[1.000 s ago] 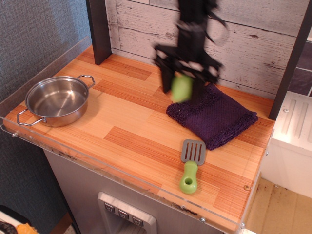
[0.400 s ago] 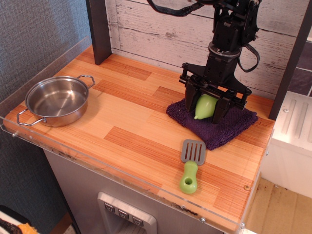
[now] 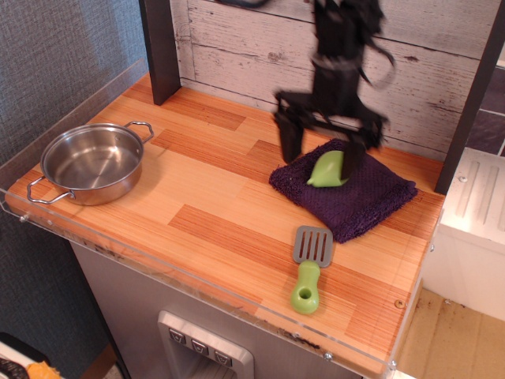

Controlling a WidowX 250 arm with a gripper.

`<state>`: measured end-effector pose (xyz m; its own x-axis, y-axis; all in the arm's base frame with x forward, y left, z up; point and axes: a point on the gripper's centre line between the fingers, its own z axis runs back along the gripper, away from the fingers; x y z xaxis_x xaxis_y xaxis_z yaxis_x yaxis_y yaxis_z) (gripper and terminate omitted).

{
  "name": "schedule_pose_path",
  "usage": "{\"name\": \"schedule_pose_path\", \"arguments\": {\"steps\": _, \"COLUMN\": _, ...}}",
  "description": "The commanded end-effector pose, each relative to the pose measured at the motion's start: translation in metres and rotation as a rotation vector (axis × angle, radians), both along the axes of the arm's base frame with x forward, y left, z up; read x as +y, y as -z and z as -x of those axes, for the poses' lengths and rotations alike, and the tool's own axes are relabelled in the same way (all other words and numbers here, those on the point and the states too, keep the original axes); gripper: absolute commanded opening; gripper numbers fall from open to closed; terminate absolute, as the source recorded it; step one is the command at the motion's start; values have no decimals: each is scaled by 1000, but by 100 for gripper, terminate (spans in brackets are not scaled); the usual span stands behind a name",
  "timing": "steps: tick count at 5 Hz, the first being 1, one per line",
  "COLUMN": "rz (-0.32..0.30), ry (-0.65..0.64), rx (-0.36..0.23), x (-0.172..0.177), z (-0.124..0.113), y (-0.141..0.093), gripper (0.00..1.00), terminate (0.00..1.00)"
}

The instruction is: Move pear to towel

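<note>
The light-green pear point(image 3: 328, 170) lies on its side on the dark purple towel point(image 3: 371, 197), near the towel's back left part. My gripper point(image 3: 323, 148) is blurred with motion just above the pear. Its jaws stand wide apart, one on each side of the pear, and grip nothing. The pear looks free of the fingers.
A steel pan point(image 3: 93, 162) with two handles sits at the left of the wooden counter. A grey spatula with a green handle point(image 3: 309, 270) lies in front of the towel. A dark post point(image 3: 160, 47) stands at the back left. A plank wall runs along the back.
The gripper carried the pear right and down onto the towel, then opened its jaws and began to lift. The pear now lies on the towel.
</note>
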<state>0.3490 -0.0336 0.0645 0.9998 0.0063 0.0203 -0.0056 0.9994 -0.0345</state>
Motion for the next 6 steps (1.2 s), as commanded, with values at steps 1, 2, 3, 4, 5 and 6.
{"name": "schedule_pose_path", "arguments": {"steps": 1, "rz": 8, "ry": -100, "rx": -25, "x": 89, "z": 47, "y": -63, "gripper": 100, "terminate": 0}}
{"name": "schedule_pose_path", "arguments": {"steps": 2, "rz": -16, "ry": -50, "rx": 5, "x": 103, "z": 58, "y": -60, "gripper": 100, "terminate": 0}}
{"name": "schedule_pose_path", "arguments": {"steps": 3, "rz": -52, "ry": 21, "rx": 10, "x": 108, "z": 66, "y": -49, "gripper": 100, "terminate": 0}}
{"name": "schedule_pose_path", "arguments": {"steps": 4, "rz": -74, "ry": 43, "rx": -20, "x": 110, "z": 65, "y": -42, "gripper": 100, "terminate": 0}}
{"name": "schedule_pose_path", "arguments": {"steps": 5, "rz": -87, "ry": 16, "rx": -50, "x": 113, "z": 65, "y": -38, "gripper": 100, "terminate": 0}}
{"name": "schedule_pose_path", "arguments": {"steps": 6, "rz": -87, "ry": 16, "rx": -50, "x": 113, "z": 65, "y": -38, "gripper": 100, "terminate": 0}}
